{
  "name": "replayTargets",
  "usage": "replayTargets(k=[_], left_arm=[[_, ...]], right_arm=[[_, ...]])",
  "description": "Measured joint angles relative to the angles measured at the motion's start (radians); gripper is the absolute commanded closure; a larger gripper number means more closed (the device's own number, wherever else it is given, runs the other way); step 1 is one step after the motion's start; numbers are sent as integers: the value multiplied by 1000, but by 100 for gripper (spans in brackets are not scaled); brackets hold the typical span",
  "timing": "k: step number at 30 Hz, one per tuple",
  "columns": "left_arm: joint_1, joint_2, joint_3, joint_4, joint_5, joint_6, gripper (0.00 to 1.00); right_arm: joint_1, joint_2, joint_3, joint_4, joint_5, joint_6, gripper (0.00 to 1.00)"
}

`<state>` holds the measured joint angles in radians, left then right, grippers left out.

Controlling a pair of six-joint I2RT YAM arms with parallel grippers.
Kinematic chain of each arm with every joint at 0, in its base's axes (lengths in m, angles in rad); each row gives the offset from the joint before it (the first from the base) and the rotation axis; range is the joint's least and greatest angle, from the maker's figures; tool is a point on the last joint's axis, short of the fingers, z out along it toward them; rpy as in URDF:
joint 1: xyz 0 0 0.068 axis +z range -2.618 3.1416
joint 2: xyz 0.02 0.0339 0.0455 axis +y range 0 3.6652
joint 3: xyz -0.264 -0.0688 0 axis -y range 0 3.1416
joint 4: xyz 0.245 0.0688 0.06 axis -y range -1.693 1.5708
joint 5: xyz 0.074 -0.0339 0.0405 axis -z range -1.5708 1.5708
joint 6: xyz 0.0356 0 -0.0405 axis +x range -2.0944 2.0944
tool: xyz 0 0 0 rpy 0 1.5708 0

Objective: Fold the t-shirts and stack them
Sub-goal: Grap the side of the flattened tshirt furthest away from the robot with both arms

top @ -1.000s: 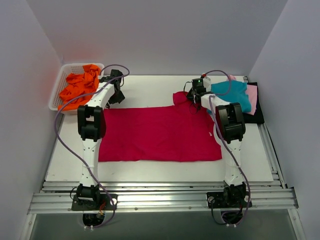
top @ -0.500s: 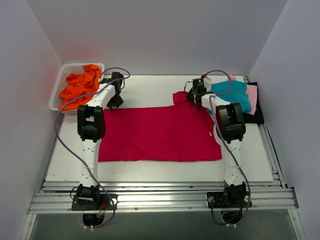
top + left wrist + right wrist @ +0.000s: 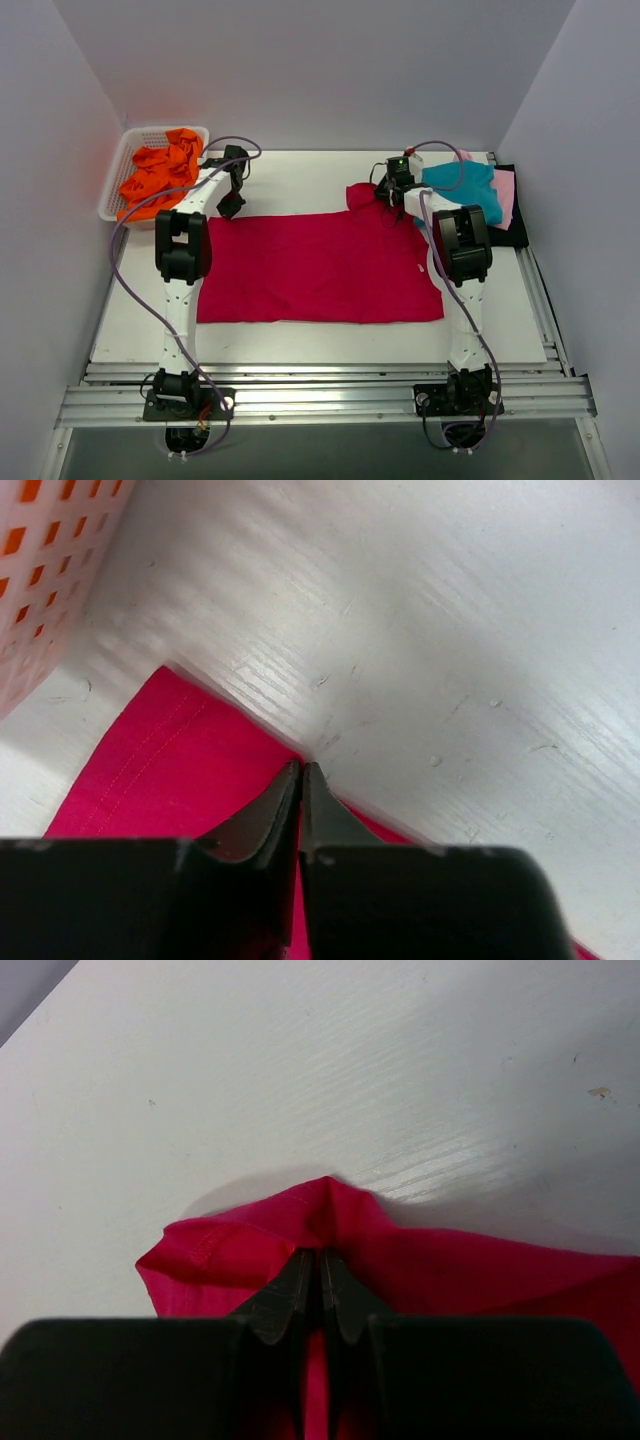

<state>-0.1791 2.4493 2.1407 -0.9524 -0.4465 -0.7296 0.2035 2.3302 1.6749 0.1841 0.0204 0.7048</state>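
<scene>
The crimson t-shirt (image 3: 320, 265) lies spread flat across the middle of the table. My left gripper (image 3: 230, 206) is at its far left edge. In the left wrist view that gripper (image 3: 301, 767) is shut, its tips pinched together right on the hem of the crimson t-shirt (image 3: 150, 770). My right gripper (image 3: 386, 194) is at the far right corner. There the gripper (image 3: 320, 1253) is shut on a raised peak of the crimson t-shirt (image 3: 230, 1245). An orange t-shirt (image 3: 160, 175) fills the basket. Teal (image 3: 465, 185), pale pink (image 3: 506, 195) and black (image 3: 515, 236) t-shirts lie stacked at the far right.
The white lattice basket (image 3: 118, 172) stands at the far left corner, its wall (image 3: 45, 590) close to my left gripper. Grey walls close in on three sides. Bare white tabletop (image 3: 300, 175) lies behind the crimson t-shirt.
My left gripper has gone from open to shut at the crimson t-shirt's far left edge, shifting slightly toward it. The right arm has not moved.
</scene>
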Motion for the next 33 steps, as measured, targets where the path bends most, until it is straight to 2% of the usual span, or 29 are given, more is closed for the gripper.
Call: replayTargets(k=[1,6,14,22,33], left_arm=[[0,-2,-3,2,-2,0,97],[-2,-21,-34,20,-11,3,98],[-2,-122,-165,31,-17,18,98],[-1,-209,-164,44,-18,43,98],[5,-305,-277,60,-17,54,98]], right_arm=[[0,0,-1,1,0,0,100],[1,-5,-8,7,0,-2,100],[26,-53,-12,-63,26,-30,100],[51,-116,25,-135,61,-59,100],[81,-295,-46,-198,148,-76,100]])
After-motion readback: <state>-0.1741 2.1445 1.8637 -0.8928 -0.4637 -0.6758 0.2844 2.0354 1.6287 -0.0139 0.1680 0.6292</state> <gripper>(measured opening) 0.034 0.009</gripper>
